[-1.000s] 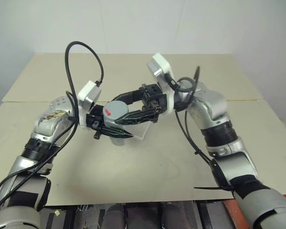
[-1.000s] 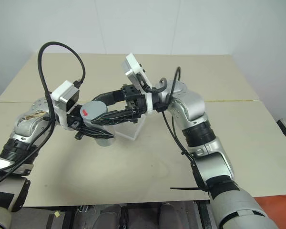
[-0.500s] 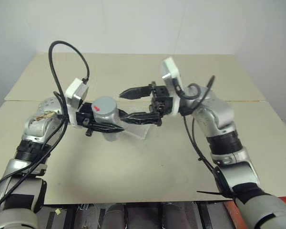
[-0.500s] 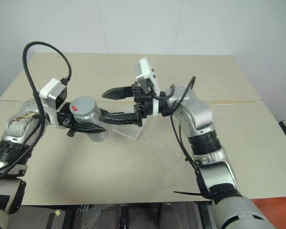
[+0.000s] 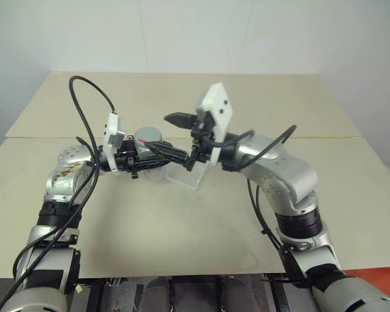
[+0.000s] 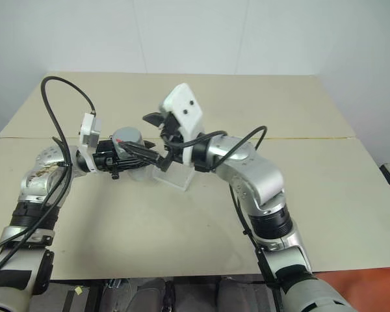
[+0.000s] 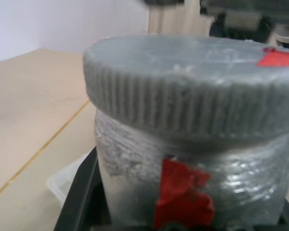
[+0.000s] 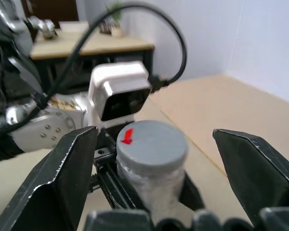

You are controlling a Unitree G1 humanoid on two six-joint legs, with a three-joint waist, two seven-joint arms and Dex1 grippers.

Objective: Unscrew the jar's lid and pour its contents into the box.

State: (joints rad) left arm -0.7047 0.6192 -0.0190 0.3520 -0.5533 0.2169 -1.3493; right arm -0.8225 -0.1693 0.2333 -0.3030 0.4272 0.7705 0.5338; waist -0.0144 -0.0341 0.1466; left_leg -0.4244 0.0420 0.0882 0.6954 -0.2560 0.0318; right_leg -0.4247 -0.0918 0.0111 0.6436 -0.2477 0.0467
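My left gripper (image 5: 145, 160) is shut on the jar (image 7: 192, 192), a silvery-white cylinder with a red label (image 7: 183, 199), and holds it upright above the table. The grey ribbed lid (image 8: 151, 142) sits on top of the jar and carries a small red mark (image 8: 127, 136). From the right, my right gripper (image 5: 175, 138) points at the lid and is open wide. One finger (image 8: 62, 178) stands on each side of the lid, clear of it. The clear box (image 5: 185, 175) lies on the table just right of and below the jar. The contents are hidden inside the jar.
The beige table (image 5: 182, 227) has bare room in front of and around the box. A seam (image 5: 351, 137) runs across its far half. Black cables (image 5: 84, 97) loop above both wrists, and the left arm's white wrist camera (image 8: 120, 94) sits close to the left of the jar.
My right gripper has opened and let go of the lid, and its wrist has turned back. The left gripper has carried the jar slightly further back and turned it.
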